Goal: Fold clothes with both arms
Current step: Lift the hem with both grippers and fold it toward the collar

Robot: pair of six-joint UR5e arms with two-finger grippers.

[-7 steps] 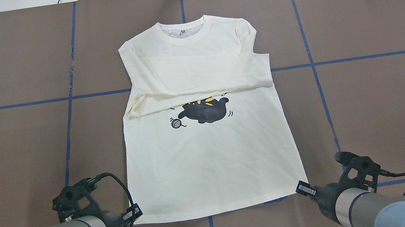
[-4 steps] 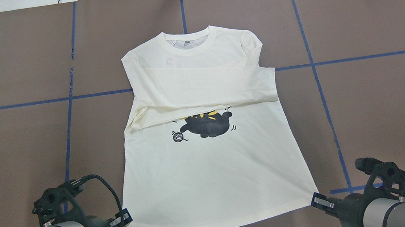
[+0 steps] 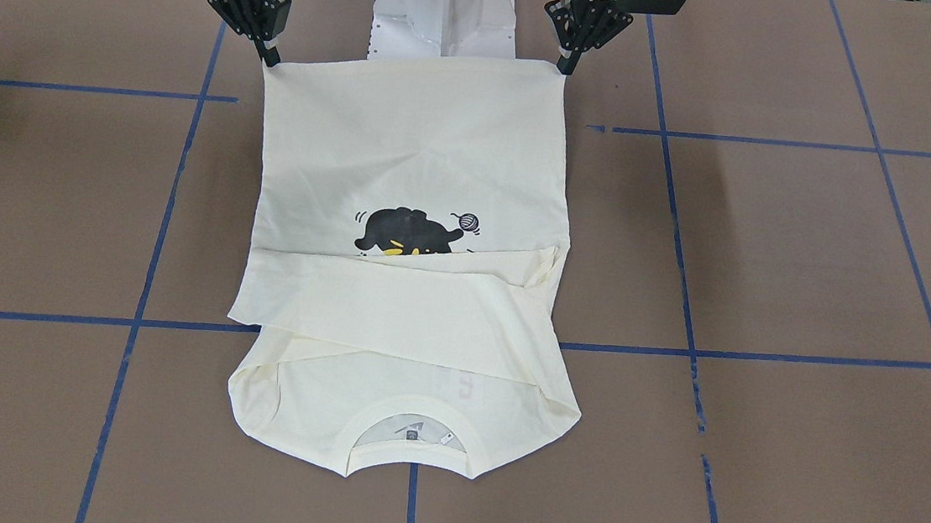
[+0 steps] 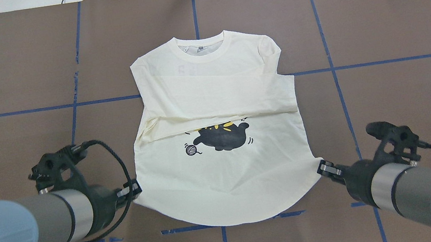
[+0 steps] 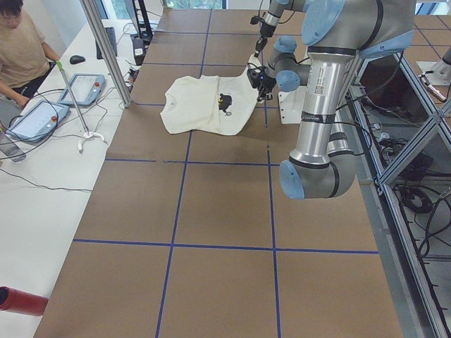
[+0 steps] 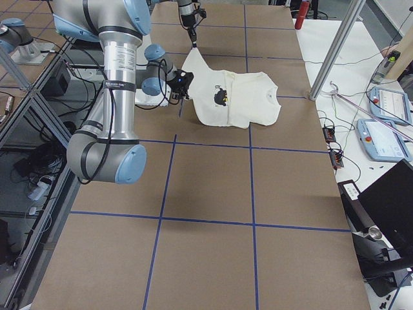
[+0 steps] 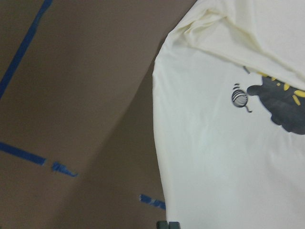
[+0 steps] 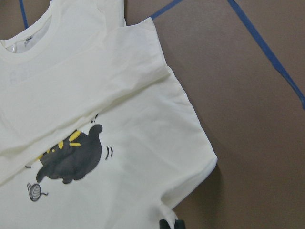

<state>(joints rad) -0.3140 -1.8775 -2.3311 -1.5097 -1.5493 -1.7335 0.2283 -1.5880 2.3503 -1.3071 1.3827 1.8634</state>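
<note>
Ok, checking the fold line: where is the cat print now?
In the overhead view, the cat print lies central on the T-shirt, its top tucked under the folded sleeve, a yarn ball at its left.

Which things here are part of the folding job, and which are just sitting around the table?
In use:
T-shirt, with its hem corners pinched
left gripper
right gripper

Lying about:
white pedestal base
control tablets on the side bench
red cylinder
a person at the bench
</note>
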